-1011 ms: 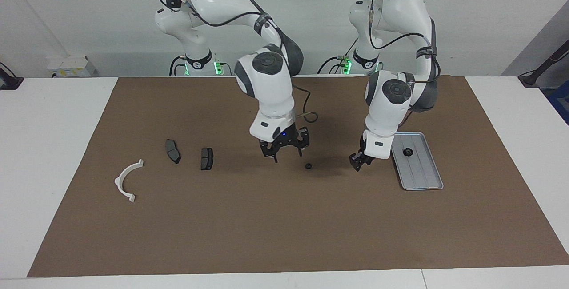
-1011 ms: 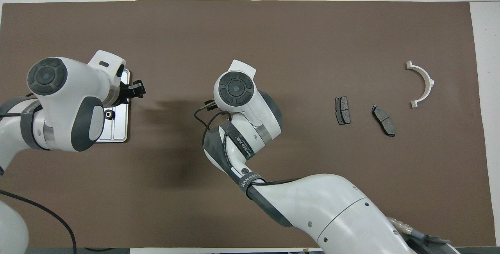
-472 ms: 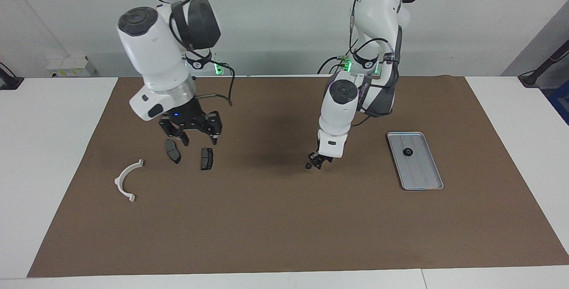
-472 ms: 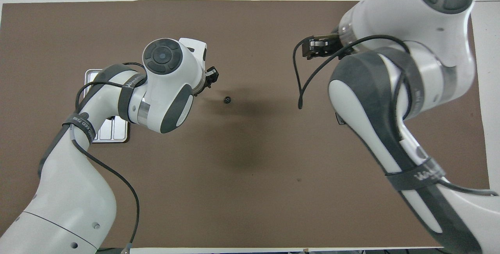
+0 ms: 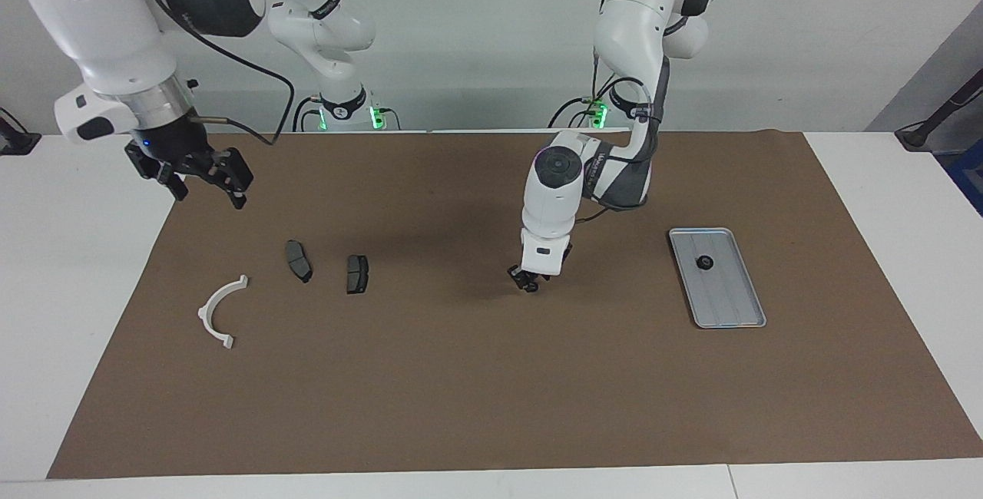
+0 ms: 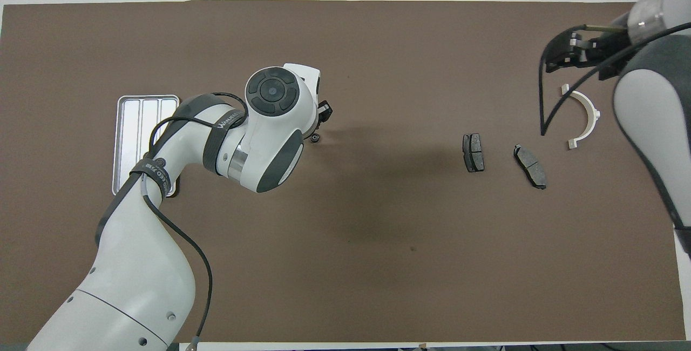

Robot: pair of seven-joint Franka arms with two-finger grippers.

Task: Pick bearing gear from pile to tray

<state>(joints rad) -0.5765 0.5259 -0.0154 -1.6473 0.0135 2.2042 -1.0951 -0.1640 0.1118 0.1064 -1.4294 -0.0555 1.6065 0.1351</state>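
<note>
Both arms have shifted since a second ago: the left gripper (image 5: 525, 282) has left the tray's side and come down onto the mat over the loose gear (image 6: 314, 137), while the right gripper (image 5: 201, 175) has swung away to hang high over the mat's edge at the right arm's end, where that arm waits. The right gripper's fingers stand spread wide with nothing between them. The left gripper's fingertips sit low at the gear; I cannot tell whether they have closed on it or only bracket it.

One gear (image 5: 703, 262) already lies in the tray (image 5: 741, 315), at the left arm's end. The loose gear rests mid-mat, well apart from the two pads (image 5: 298, 260) (image 5: 357, 273) and the white bracket (image 5: 219, 312).

By its look the gear is small, rigid and light, probably smooth-sided, so it could squirt out or roll under an off-centre pinch. The best hold seems to be across its outer rim, fingers square to the mat and centred, closing gently but fully before lifting.
</note>
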